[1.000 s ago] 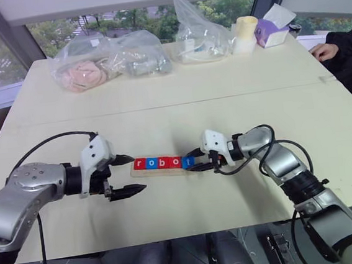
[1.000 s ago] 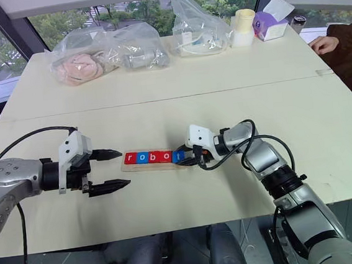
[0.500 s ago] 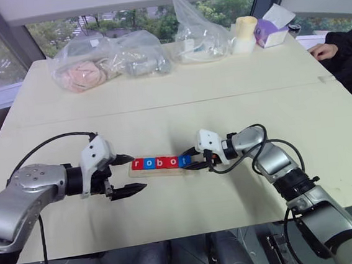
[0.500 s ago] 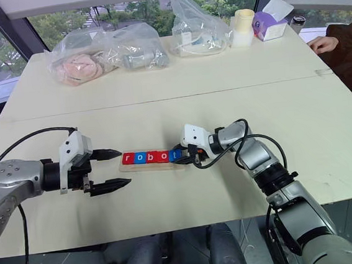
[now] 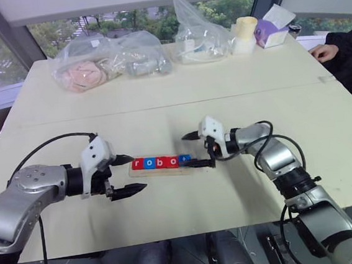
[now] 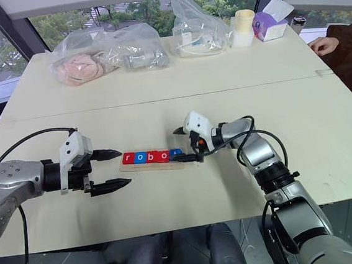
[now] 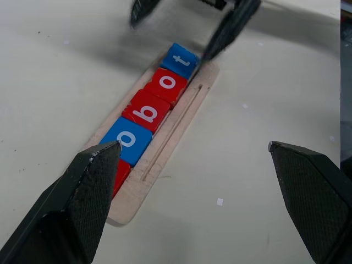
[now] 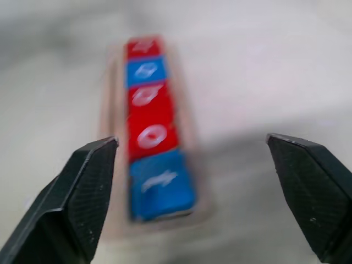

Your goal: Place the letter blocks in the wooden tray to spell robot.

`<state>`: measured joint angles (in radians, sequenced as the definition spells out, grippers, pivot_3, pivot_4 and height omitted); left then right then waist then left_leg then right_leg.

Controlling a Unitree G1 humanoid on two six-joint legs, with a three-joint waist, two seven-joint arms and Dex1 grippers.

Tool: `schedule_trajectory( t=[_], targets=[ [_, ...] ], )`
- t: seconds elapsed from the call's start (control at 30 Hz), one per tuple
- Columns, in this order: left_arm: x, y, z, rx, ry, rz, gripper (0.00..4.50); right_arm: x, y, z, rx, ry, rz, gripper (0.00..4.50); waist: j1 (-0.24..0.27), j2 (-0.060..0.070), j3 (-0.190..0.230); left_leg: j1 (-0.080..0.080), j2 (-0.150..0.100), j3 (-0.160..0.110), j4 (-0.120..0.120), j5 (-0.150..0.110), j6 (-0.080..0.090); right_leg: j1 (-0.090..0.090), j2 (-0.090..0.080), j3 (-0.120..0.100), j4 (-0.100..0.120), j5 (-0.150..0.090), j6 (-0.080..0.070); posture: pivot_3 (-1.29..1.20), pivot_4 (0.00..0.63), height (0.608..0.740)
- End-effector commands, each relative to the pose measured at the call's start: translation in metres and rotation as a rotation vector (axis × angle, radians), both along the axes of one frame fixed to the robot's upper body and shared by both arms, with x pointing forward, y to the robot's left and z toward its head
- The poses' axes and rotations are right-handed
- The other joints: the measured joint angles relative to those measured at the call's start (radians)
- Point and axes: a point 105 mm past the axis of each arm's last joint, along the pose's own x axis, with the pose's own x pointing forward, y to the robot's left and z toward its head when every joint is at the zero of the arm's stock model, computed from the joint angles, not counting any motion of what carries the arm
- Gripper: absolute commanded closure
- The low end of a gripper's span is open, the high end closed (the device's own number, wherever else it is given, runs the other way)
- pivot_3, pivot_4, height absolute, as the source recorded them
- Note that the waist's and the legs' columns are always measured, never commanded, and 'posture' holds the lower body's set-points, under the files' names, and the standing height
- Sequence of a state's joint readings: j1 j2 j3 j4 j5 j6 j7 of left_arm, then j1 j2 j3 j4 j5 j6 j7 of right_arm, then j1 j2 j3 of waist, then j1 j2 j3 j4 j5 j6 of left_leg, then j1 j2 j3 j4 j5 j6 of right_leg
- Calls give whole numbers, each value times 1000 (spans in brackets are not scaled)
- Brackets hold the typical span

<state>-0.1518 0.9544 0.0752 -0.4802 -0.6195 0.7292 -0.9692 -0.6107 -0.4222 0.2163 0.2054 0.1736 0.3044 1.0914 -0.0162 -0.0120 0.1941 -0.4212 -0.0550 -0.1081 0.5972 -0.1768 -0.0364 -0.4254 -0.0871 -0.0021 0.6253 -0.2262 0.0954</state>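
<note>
The wooden tray lies in the near middle of the table. Several red and blue letter blocks sit in it in a row; in the left wrist view the letter blocks read "obot", and the first tile is hidden behind a finger. My right gripper hovers open over the tray's right end, one finger behind the blue t block and one in front, holding nothing. My left gripper stands open and empty just off the tray's left end, pointing along the wooden tray.
Clear plastic bags with soft items, a cream cup and a purple tissue box line the table's far edge. A person's hand rests at the far right edge. A seam crosses the tabletop.
My right gripper, shut at the t block a second ago, slid it left against the row, then opened and rose a little. The left gripper stayed still.
</note>
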Motion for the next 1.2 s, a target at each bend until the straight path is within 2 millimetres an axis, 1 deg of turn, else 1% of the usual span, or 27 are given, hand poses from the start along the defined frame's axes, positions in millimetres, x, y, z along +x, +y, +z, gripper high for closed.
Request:
schedule_trajectory(
  t=[0.03, 0.2, 0.33, 0.43, 0.6, 0.67, 0.77, 0.87, 0.93, 1.0, 1.07, 1.1, 1.17, 1.2],
  targets=[
    [1, 2, 7, -2, -44, 3, 0, 10, -8, 20, 40, -99, -87, 30, 0, 0, 0, 0, 0, 0, 0, 0, 0, 0, 0, 0, 0, 0, 0, 0, 150, 740],
    [2, 0, 7, -5, -43, -2, 0, 22, -10, 15, 36, -151, -165, 30, -1, 0, 0, 0, 0, 0, 0, 0, 0, 0, 0, 0, 0, 0, 0, 0, 150, 740],
    [2, -5, 12, -42, -41, -20, 0, 26, -6, 6, -20, -189, -161, 30, -1, 0, 0, 0, 0, 0, 0, 0, 0, 0, 0, 0, 0, 0, 0, 0, 150, 740],
    [1, -7, 18, -74, -39, -22, 0, 25, -3, 2, -27, -193, -130, 30, -2, 0, 0, 0, 0, 0, 0, 0, 0, 0, 0, 0, 1, 0, 0, 0, 150, 740],
    [-1, -7, 17, -72, -34, -11, 0, 17, -1, -6, -50, -199, -67, 30, -3, 0, 0, 1, 0, 0, 0, 0, 0, 0, 0, 0, 1, 0, 0, 0, 150, 740],
    [-1, -8, 17, -78, -33, -7, 0, 17, 0, -4, -30, -193, -71, 30, -3, 0, 0, 1, 0, 0, 0, 0, 0, 0, 0, 0, 1, 0, 0, 0, 150, 740],
    [-1, -6, 18, -91, -31, 13, 0, 25, -3, 3, -19, -225, -111, 30, -3, 0, 0, 1, 0, 0, 0, 0, 0, 0, 0, 0, 2, 0, 0, 0, 150, 740],
    [2, -2, 23, -136, -26, 51, 0, 36, -11, 25, 39, -290, -190, 30, -3, 0, 0, 1, 0, 0, 0, 0, 0, 0, 0, 0, 2, 0, 0, 0, 150, 740],
    [1, 8, 20, -134, -19, 91, 0, 33, -17, 38, 100, -290, -226, 30, -2, 0, 0, 1, 0, 0, 0, 0, 0, 0, 0, 0, 2, 0, 0, 0, 150, 740],
    [-6, 15, 18, -148, 21, 114, 0, 20, -23, 42, 125, -262, -227, 30, -2, 0, 0, 1, 0, 0, 0, 0, 0, 0, 0, 1, 2, 0, 0, 0, 150, 740],
    [-14, 25, 14, -138, 46, 153, 0, 0, -33, 42, 153, -189, -251, 30, 1, 0, 0, 1, 0, 0, -1, 0, 0, 0, 0, 1, 2, -1, 1, 0, 150, 740],
    [-16, 28, 12, -129, 49, 166, 0, -8, -36, 42, 162, -162, -260, 30, 4, 0, 0, 1, 0, -1, -2, 0, 0, 0, 0, 1, 2, -1, 1, 0, 150, 740],
    [-24, 38, 5, -112, 71, 206, 0, -29, -42, 43, 188, -79, -285, 30, 4, 0, 0, 1, 0, -2, -2, 0, 0, 0, -1, 1, 2, -2, 0, 0, 150, 740],
    [-29, 43, 1, -126, 84, 242, 0, -43, -46, 41, 180, -36, -296, 30, 4, 0, 0, 1, 0, -2, -2, 0, 0, -1, -1, 1, 2, -3, -2, 0, 150, 740]
  ],
)
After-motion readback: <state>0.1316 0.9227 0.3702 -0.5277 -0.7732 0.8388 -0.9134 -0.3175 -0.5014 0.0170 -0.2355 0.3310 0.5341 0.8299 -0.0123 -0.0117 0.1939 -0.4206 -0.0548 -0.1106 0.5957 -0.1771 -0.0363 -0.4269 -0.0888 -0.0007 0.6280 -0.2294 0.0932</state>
